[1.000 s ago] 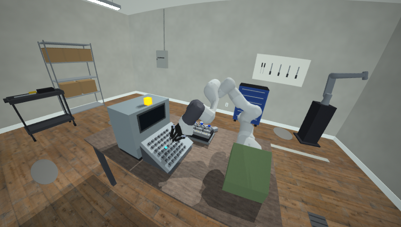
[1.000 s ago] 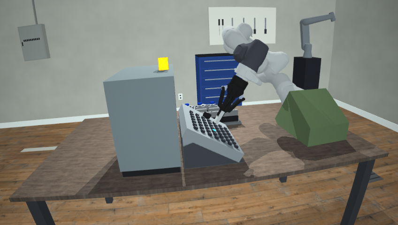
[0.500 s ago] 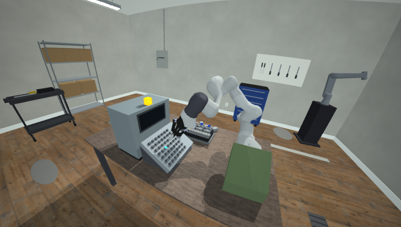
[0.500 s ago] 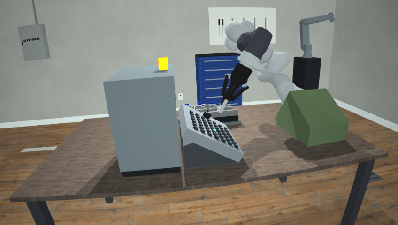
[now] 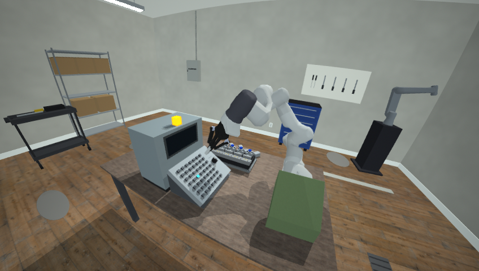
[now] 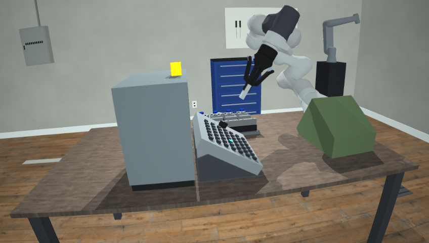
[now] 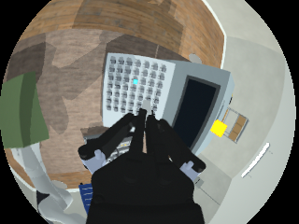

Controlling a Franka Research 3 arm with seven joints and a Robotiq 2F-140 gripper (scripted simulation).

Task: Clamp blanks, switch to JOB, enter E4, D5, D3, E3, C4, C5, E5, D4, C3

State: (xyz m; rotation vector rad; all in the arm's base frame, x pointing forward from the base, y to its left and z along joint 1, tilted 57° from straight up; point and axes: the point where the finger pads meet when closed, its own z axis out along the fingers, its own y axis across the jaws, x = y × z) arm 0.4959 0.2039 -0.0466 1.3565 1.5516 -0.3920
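At the left of the top view, past the shelf rack (image 5: 110, 77) and the cart (image 5: 72, 108), I see the cabinet (image 5: 147, 151) (image 6: 153, 132) (image 7: 177, 70) with its lamp (image 5: 176, 121) (image 6: 175, 69) (image 7: 219, 128) glowing amber, so it is in TEACH and I'd say none of the nine entries has been made in JOB. Right of it, near the middle, the keypad (image 5: 171, 171) (image 6: 228, 159) (image 7: 106, 117) slopes down toward the front, pale grey with rows of small dark keys. One key (image 5: 197, 175) (image 6: 230, 140) (image 7: 135, 81) shines cyan among them; its name is too small for me to read. That lit key suggests key-trying is under way and the rails are bare. The black selector (image 5: 214, 160) (image 6: 222, 124) sits at the upper part of the panel; its setting I can't tell. Above the panel hangs the gripper (image 5: 208, 149) (image 6: 245, 92) (image 7: 145, 105), jaws closed together, holding nothing. Behind and to the right lie the vise stations (image 5: 235, 160) (image 6: 244, 127), grey with blue tops. Loading, clamping, JOB and the order all seem left. Farther right stands a green block (image 5: 295, 204) (image 6: 340, 129) (image 7: 23, 112).
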